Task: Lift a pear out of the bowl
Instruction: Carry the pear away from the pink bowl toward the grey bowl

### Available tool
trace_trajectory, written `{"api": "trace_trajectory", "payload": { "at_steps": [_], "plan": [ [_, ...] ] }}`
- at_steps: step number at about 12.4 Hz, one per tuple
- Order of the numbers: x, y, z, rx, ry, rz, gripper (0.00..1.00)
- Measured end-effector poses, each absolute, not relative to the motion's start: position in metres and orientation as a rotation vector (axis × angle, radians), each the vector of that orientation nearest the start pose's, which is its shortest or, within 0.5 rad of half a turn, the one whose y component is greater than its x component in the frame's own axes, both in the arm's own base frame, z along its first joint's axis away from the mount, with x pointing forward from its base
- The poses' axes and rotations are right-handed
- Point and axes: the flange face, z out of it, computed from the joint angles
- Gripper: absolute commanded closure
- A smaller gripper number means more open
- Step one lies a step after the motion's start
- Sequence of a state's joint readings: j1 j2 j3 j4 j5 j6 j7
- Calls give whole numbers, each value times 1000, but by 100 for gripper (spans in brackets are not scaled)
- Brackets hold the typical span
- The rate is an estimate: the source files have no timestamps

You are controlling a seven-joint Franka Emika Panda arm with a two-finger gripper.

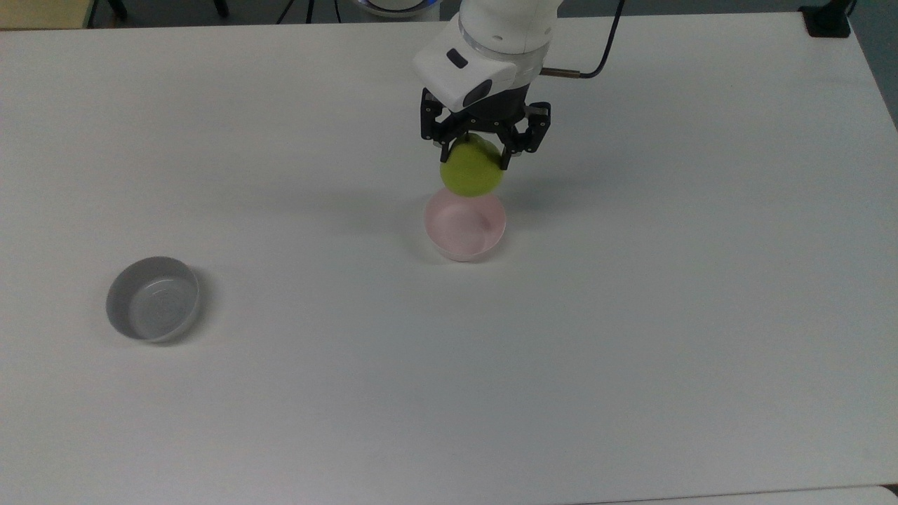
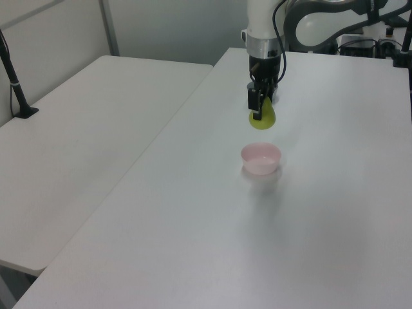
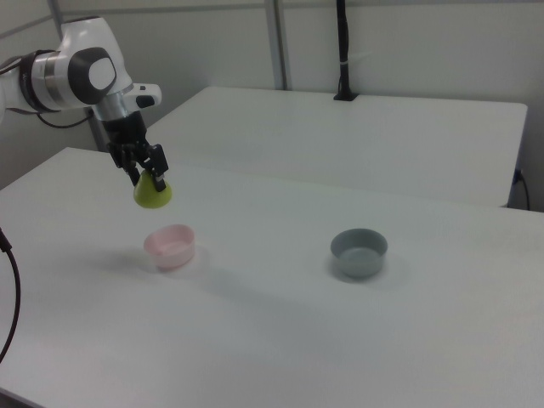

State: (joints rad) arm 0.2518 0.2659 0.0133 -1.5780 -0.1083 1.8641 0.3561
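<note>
While the pear [image 1: 471,170] is pinched between the gripper's [image 1: 474,149] two fingers, it is held up in the air. The pink bowl [image 1: 465,225] is seen just below it on the table [image 1: 631,337].

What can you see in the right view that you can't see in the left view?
The right view adds the grey bowl, sitting on the white table toward the right view's right.

Both views show a black post, at the left view's left edge, on the neighbouring table.

Both show the gripper holding the pear in the air, clear above the pink bowl, which looks empty.
</note>
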Motion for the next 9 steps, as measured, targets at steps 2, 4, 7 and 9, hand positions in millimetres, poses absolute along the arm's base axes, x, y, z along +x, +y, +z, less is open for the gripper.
{"api": "trace_trajectory", "payload": {
  "at_steps": [2, 4, 7, 9],
  "plan": [
    [628, 144, 485, -3236, 72, -67, 80],
    [635, 110, 485, -3240, 68, -58, 80],
    [643, 39, 486, -3245, 17, -39, 80],
    [644, 3, 486, -3246, -81, -24, 80]
  ]
}}
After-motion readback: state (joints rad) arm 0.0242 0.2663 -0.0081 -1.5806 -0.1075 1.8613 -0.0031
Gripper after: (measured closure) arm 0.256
